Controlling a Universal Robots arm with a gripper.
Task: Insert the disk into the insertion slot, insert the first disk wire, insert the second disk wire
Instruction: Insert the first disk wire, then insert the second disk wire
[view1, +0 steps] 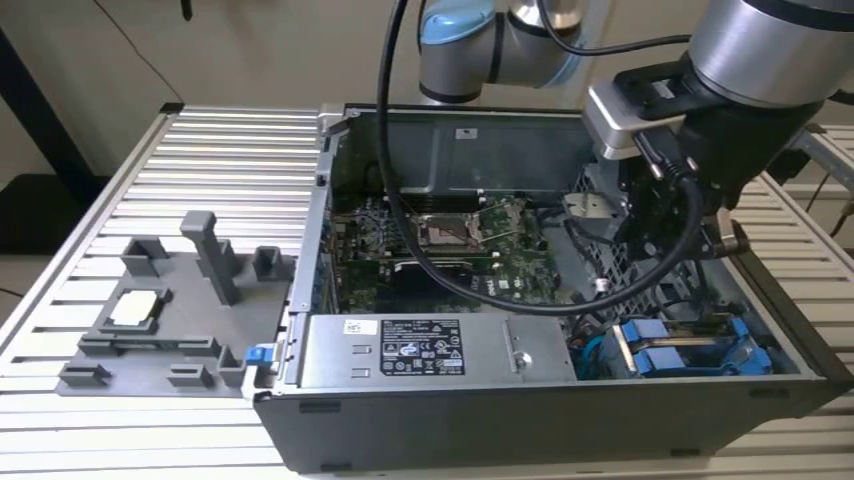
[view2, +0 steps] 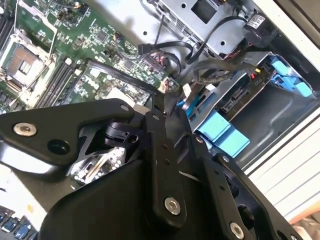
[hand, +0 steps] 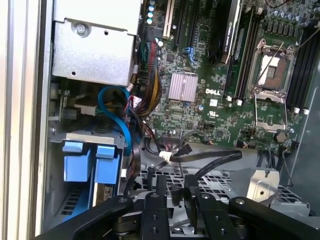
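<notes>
The disk (view1: 683, 352), in its bright blue carrier, sits in the drive bay at the case's front corner on the exterior view's right. Its blue tabs (hand: 85, 162) and pale label edge (hand: 103, 194) show in the first wrist view, and the carrier (view2: 221, 131) also appears in the second wrist view. My gripper (hand: 176, 182) hovers above the perforated metal cage beside the bay, fingers part open around the end of a black cable. A black wire with a connector (hand: 181, 150) and a white plug (hand: 165, 156) lie just beyond the fingertips. A blue wire (hand: 119, 117) loops by the bay.
The silver power-supply box (view1: 414, 350) lies along the case's front wall beside the bay. The green motherboard (view1: 447, 240) fills the case's middle. The arm's thick black cable (view1: 400, 210) hangs over it. A grey fixture (view1: 174, 300) stands on the slatted table at the exterior view's left.
</notes>
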